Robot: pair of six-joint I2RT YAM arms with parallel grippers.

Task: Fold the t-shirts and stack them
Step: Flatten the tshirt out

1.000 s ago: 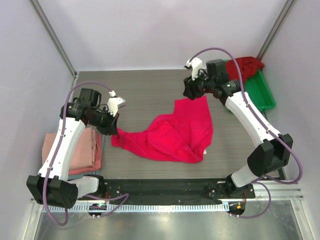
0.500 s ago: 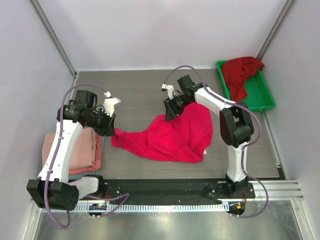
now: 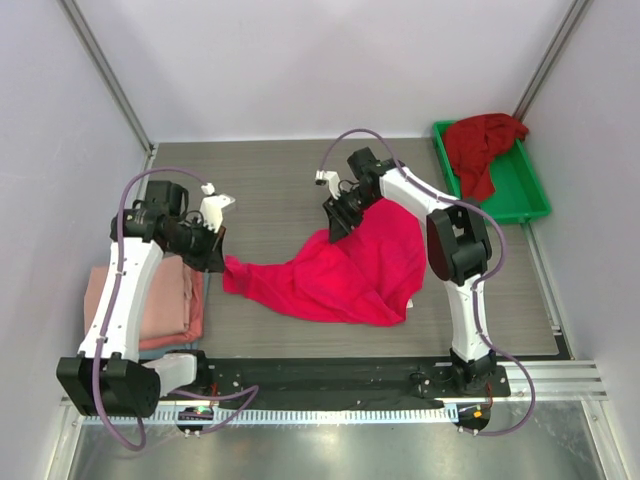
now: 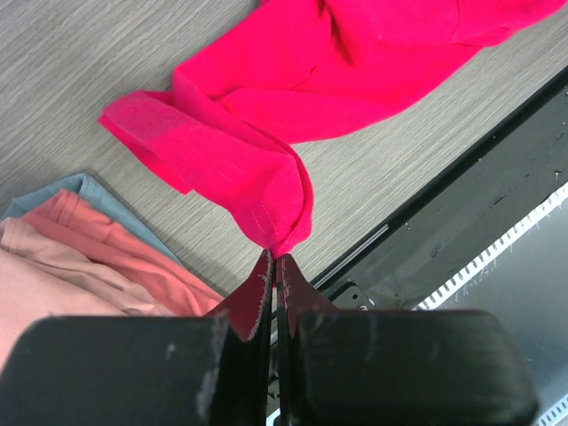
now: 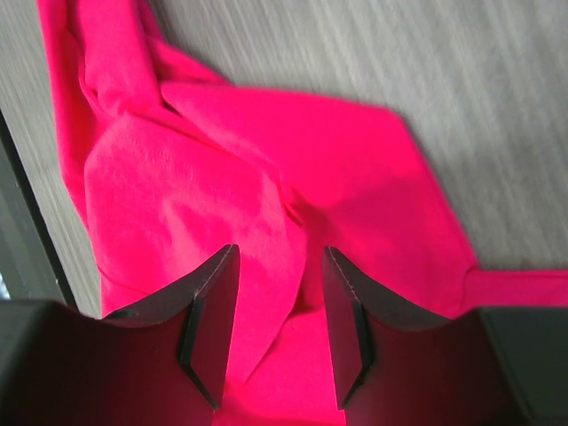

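The bright pinkish-red cloth t-shirt (image 3: 340,270) lies rumpled at the middle of the grey wood-grain table (image 3: 270,180). Its 9 o'clock corner is pinched by the left gripper (image 3: 222,258), jaws together on the cloth, while the right gripper (image 3: 335,228) sits at its 12 o'clock edge, fingers apart over the fabric. Pale salmon-pink folded t-shirts (image 3: 165,305) are stacked at 8 o'clock, and a darker crimson t-shirt (image 3: 480,145) is heaped in the green plastic tray (image 3: 525,190) at 2 o'clock.

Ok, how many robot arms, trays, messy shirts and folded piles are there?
Robot arms: 2, left arm and right arm
Green tray: 1
Unfolded shirts: 2, bright pink shirt and dark red shirt
Folded pile: 1
Total: 6
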